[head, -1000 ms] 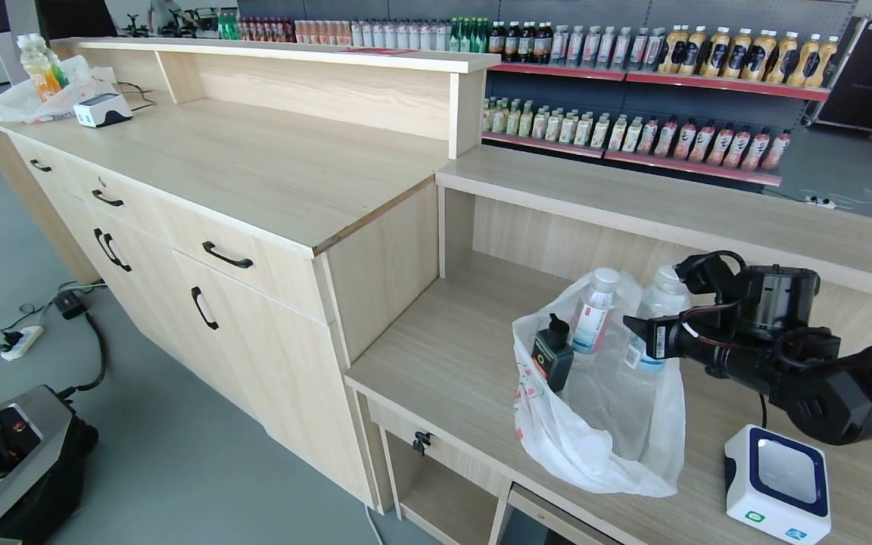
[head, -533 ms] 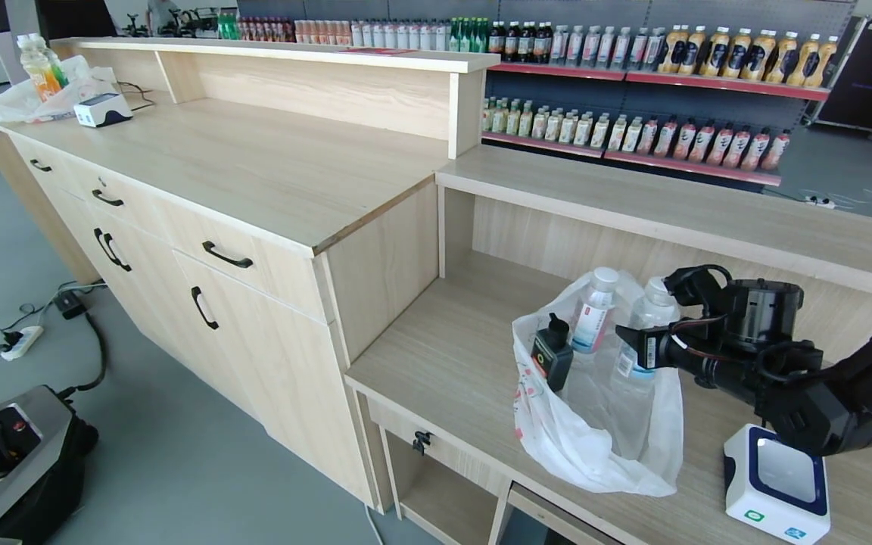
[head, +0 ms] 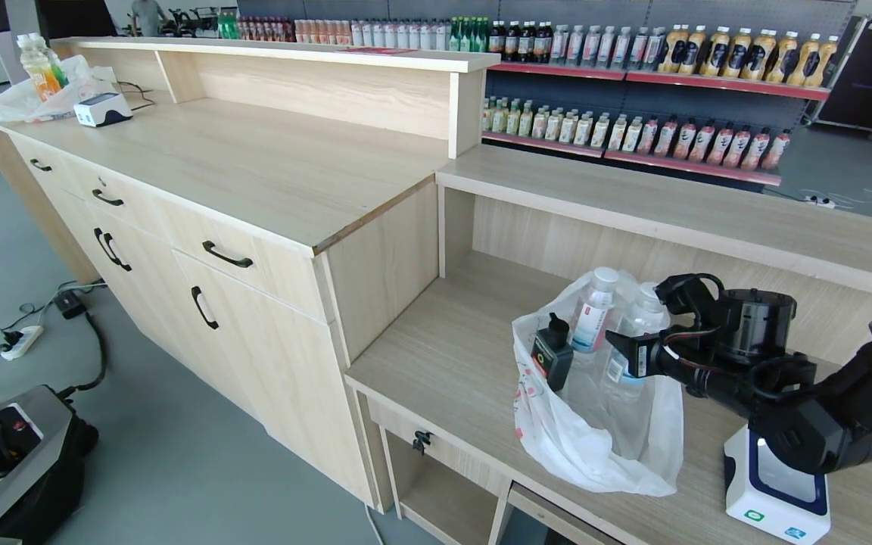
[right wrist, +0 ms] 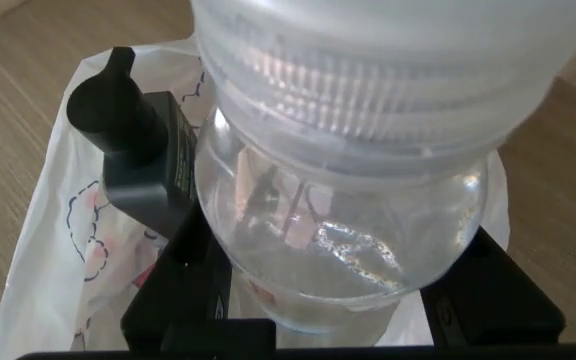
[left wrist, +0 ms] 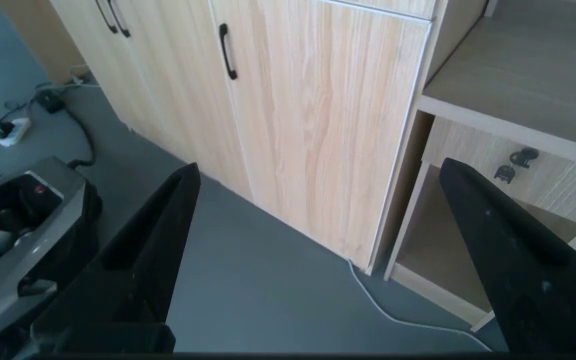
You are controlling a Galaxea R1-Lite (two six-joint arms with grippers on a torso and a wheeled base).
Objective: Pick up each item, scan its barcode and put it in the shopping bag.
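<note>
Right gripper clamping clear water bottle, holding it upright, lower part sitting inside white shopping bag on counter. Second clear bottle and black bottle standing in bag alongside. Scanner sitting just beside bag. Left gripper hanging over floor, fingers spread wide apart.

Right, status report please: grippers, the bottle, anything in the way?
Right gripper shut on clear water bottle, at shopping bag mouth. Left gripper open, above floor. Black bottle and red-label bottle in bag beside it.
</note>
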